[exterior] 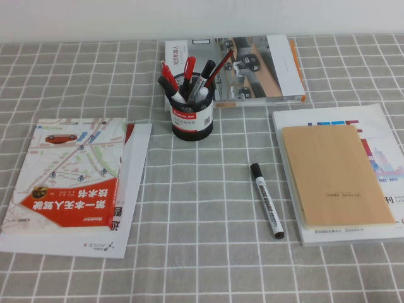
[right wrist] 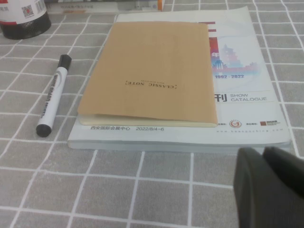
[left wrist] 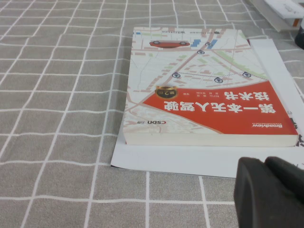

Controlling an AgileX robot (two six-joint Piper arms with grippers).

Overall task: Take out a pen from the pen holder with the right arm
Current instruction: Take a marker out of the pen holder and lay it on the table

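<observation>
A black mesh pen holder [exterior: 191,117] with a red-and-white label stands at the back middle of the table, holding several red and black pens [exterior: 187,79]. A white board marker [exterior: 266,199] with black caps lies flat on the checked cloth in front of it to the right, apart from the holder. Neither arm shows in the high view. My right gripper [right wrist: 264,153] is shut and empty, low over the cloth near the front edge of the stacked books, with the marker [right wrist: 51,97] and the holder's base [right wrist: 23,19] farther off. My left gripper [left wrist: 266,162] is shut near the red map book.
A red map book [exterior: 72,170] lies on white paper at the left. A tan notebook [exterior: 341,173] sits on a catalogue [exterior: 379,136] at the right. A brochure box [exterior: 252,69] lies behind the holder.
</observation>
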